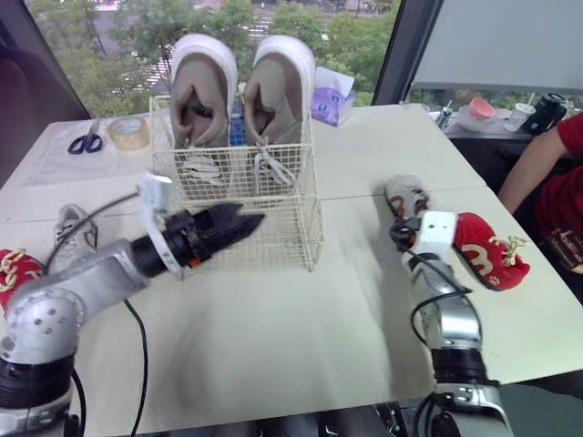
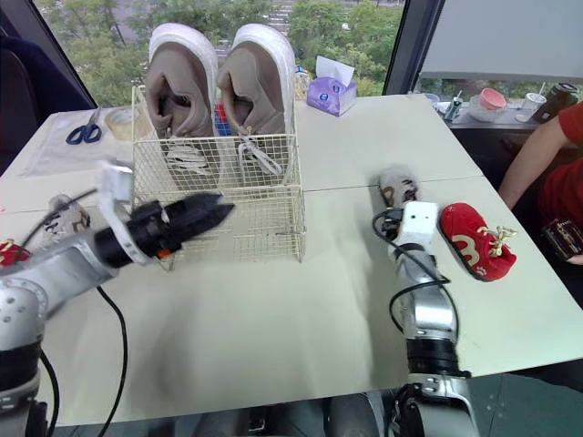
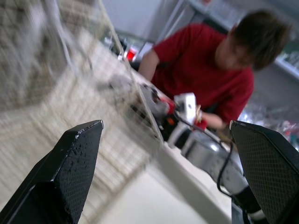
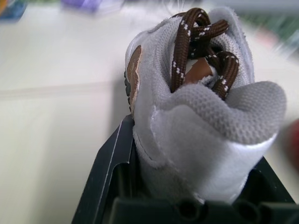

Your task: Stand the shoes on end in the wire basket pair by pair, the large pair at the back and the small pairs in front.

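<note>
The table [image 1: 301, 337] fills the lower part of the head view, with the wire basket [image 1: 305, 214] at upper centre. The large pair [image 1: 278, 96] stands on end against its back wall, toes down, which leaves the front free for the small pairs. At centre left the left gripper [image 1: 250, 215] hovers just before the basket's front wall, fingers spread wide and holding nothing, probably ready to steady a shoe. Right of centre the right gripper [image 1: 402, 223] is clamped on the heel of a small grey shoe [image 4: 201, 116], toe pointing away, a hold suited to tipping it upright. A red shoe [image 1: 487, 250] lies just beside it, and their mates, a second grey shoe [image 1: 73, 228] and a second red shoe [image 1: 14, 269], wait at the left edge.
</note>
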Robot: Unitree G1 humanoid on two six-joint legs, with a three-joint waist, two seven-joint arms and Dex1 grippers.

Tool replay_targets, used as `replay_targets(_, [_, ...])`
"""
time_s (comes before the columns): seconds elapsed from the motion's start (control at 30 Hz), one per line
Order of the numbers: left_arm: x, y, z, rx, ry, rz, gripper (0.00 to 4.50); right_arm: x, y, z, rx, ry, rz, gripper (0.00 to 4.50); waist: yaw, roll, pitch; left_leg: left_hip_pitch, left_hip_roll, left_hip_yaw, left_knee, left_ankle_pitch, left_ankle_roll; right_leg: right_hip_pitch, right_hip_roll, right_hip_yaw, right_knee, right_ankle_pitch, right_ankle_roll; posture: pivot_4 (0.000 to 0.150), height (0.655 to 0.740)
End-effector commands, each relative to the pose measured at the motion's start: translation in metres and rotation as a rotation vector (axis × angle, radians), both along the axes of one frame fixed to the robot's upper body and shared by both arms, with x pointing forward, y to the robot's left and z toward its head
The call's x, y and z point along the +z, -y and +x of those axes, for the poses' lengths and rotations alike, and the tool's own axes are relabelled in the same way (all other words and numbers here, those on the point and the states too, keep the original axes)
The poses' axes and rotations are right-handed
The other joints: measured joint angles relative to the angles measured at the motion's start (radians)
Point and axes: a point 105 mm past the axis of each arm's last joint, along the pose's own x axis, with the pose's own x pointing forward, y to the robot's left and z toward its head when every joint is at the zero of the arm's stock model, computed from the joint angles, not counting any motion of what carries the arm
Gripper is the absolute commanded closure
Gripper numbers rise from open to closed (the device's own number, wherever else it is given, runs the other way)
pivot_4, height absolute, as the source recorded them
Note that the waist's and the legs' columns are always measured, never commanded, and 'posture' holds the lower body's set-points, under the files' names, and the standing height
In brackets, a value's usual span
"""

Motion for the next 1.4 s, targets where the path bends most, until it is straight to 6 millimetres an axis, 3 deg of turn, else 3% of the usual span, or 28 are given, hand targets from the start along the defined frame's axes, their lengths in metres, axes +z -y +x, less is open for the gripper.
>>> replay_targets(0.03, [0.07, -0.034, 0.007, -0.011, 0.16, -0.196, 0.0, 0.176, -0.029, -0.038, 0.156, 0.509, -0.492, 2.8, -0.002, 0.004, 0.008, -0.001, -0.001, 0.0, 0.001, 0.0, 0.0, -0.001, 0.0, 0.001, 0.001, 0.0, 0.001, 0.15, 0.74])
replay_targets(0.1, [0.086, -0.039, 0.012, -0.028, 0.191, -0.229, 0.0, 0.195, -0.05, -0.046, 0.238, 0.553, -0.665, 2.8, -0.009, 0.001, 0.006, 0.0, -0.003, 0.001, -0.001, 0.001, 0.0, -0.002, 0.001, 0.001, 0.0, 0.001, 0.002, 0.15, 0.74])
replay_targets(0.17, [0.098, -0.037, 0.019, -0.034, 0.224, -0.24, 0.0, 0.205, -0.075, -0.051, 0.353, 0.592, -0.752, 2.8, -0.012, -0.015, -0.003, 0.01, -0.002, 0.001, -0.013, 0.001, -0.001, 0.003, 0.003, 0.001, 0.0, -0.003, 0.005, 0.15, 0.74])
replay_targets(0.23, [0.114, -0.027, 0.021, -0.101, 0.266, -0.258, 0.0, 0.209, -0.099, -0.058, 0.462, 0.627, -0.834, 2.8, -0.009, -0.024, -0.006, 0.019, 0.001, 0.001, -0.019, 0.002, -0.006, 0.01, 0.008, 0.0, 0.0, -0.006, 0.001, 0.15, 0.74])
replay_targets(0.33, [0.131, -0.005, 0.022, -0.221, 0.318, -0.222, 0.0, 0.214, -0.137, -0.07, 0.623, 0.704, -0.905, 2.8, -0.004, -0.025, -0.003, 0.014, 0.003, 0.0, -0.019, 0.006, -0.017, 0.007, 0.011, -0.001, 0.0, -0.007, -0.002, 0.15, 0.74])
replay_targets(0.43, [0.14, 0.0, 0.021, -0.279, 0.338, -0.216, 0.0, 0.215, -0.147, -0.073, 0.677, 0.73, -0.932, 2.8, -0.001, -0.024, -0.002, 0.004, 0.001, -0.001, -0.015, 0.009, -0.021, -0.002, 0.009, 0.0, 0.002, -0.004, -0.003, 0.15, 0.74])
replay_targets(0.53, [0.137, 0.01, 0.026, -0.32, 0.344, -0.145, 0.0, 0.216, -0.156, -0.078, 0.72, 0.779, -0.969, 2.8, -0.001, -0.024, -0.002, 0.003, 0.001, 0.0, -0.015, 0.009, -0.02, -0.001, 0.008, -0.001, 0.001, -0.003, -0.002, 0.15, 0.74])
replay_targets(0.73, [0.139, 0.009, 0.041, -0.318, 0.318, -0.142, 0.0, 0.21, -0.164, -0.084, 0.767, 0.81, -0.99, 2.8, -0.004, -0.024, -0.002, 0.004, 0.001, -0.001, -0.015, 0.009, -0.019, 0.0, 0.008, -0.001, 0.001, -0.004, -0.002, 0.15, 0.74])
replay_targets(0.9, [0.14, 0.018, 0.034, -0.406, 0.318, -0.135, 0.0, 0.201, -0.171, -0.086, 0.808, 0.8, -1.026, 2.8, -0.003, -0.024, -0.002, 0.005, 0.001, -0.001, -0.014, 0.009, -0.02, 0.0, 0.008, -0.001, 0.002, -0.004, -0.002, 0.15, 0.74])
replay_targets(1.03, [0.138, 0.021, 0.029, -0.449, 0.308, -0.127, 1.22, 0.2, -0.172, -0.086, 0.812, 0.798, -1.039, 2.82, -0.004, -0.024, -0.002, 0.005, 0.001, -0.001, -0.014, 0.009, -0.02, 0.0, 0.008, -0.001, 0.003, -0.003, -0.002, 0.15, 0.74])
replay_targets(1.13, [0.139, 0.019, 0.027, -0.457, 0.306, -0.14, 2.84, 0.2, -0.172, -0.085, 0.812, 0.798, -1.046, 2.82, -0.004, -0.024, -0.002, 0.005, 0.001, -0.001, -0.014, 0.009, -0.02, 0.0, 0.008, -0.001, 0.003, -0.003, -0.002, 0.15, 0.74])
replay_targets(1.23, [0.139, 0.016, 0.025, -0.437, 0.314, -0.139, 4.16, 0.199, -0.174, -0.083, 0.811, 0.795, -1.053, 2.82, -0.004, -0.024, -0.002, 0.005, 0.001, -0.001, -0.014, 0.009, -0.02, 0.0, 0.008, -0.001, 0.003, -0.003, -0.002, 0.15, 0.74])
replay_targets(1.4, [0.139, 0.002, 0.028, -0.332, 0.31, -0.228, 4.16, 0.199, -0.173, -0.078, 0.8, 0.761, -1.023, 2.82, -0.004, -0.024, -0.002, 0.005, 0.001, -0.001, -0.014, 0.009, -0.02, 0.0, 0.008, -0.001, 0.003, -0.003, -0.002, 0.15, 0.74])
